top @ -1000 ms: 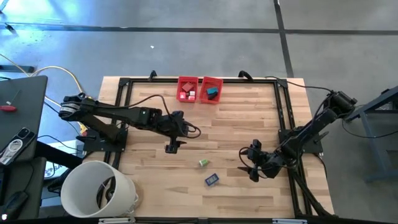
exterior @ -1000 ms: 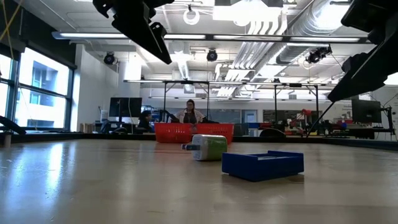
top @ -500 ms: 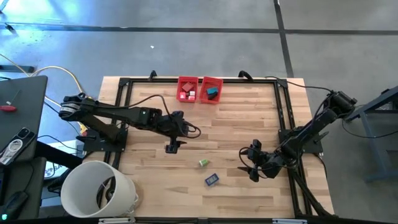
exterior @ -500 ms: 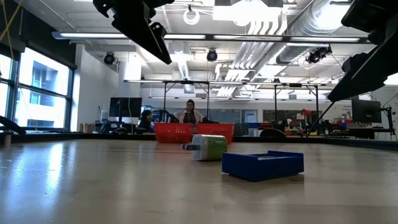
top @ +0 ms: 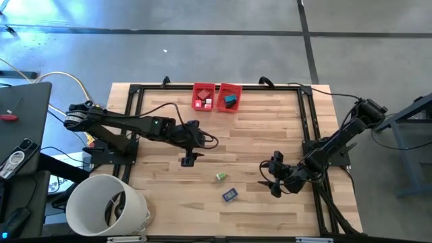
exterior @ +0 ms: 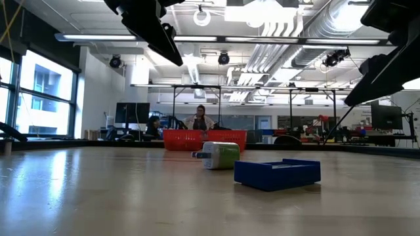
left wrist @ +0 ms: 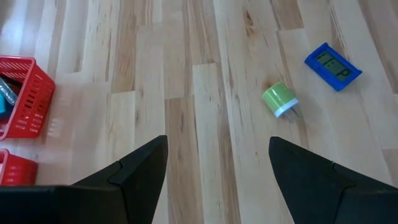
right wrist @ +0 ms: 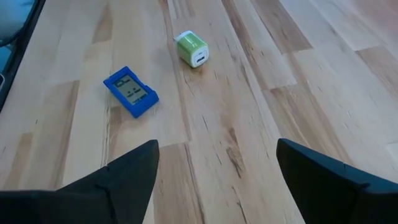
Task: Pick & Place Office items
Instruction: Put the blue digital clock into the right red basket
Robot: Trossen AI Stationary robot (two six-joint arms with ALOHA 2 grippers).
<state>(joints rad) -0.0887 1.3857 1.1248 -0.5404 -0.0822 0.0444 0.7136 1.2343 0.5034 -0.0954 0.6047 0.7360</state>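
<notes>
White bucket (top: 108, 206) sits at the table's (top: 169, 185) front-left corner. Left gripper (top: 188, 159) hangs above mid-table, left of centre, fingers (left wrist: 140, 171) spread w/ nothing between them. At the far edge, two red bins (top: 216, 96) stand side by side: the left one holds red, pink & white bits, the right one teal & dark pcs. Green item (top: 220, 177), a small block w/ a white end, lies on bare wood near the front, approx. centre; blue item (top: 230, 195), flat w/ a tiny screen, lies just beside it, nearer the front edge. Both are apart from each other & from either claw. Right gripper (top: 272, 177) hovers to the right of those two, fingers (right wrist: 134, 168) spread wide, empty. In the low view, ppl sit in the room behind the table.
</notes>
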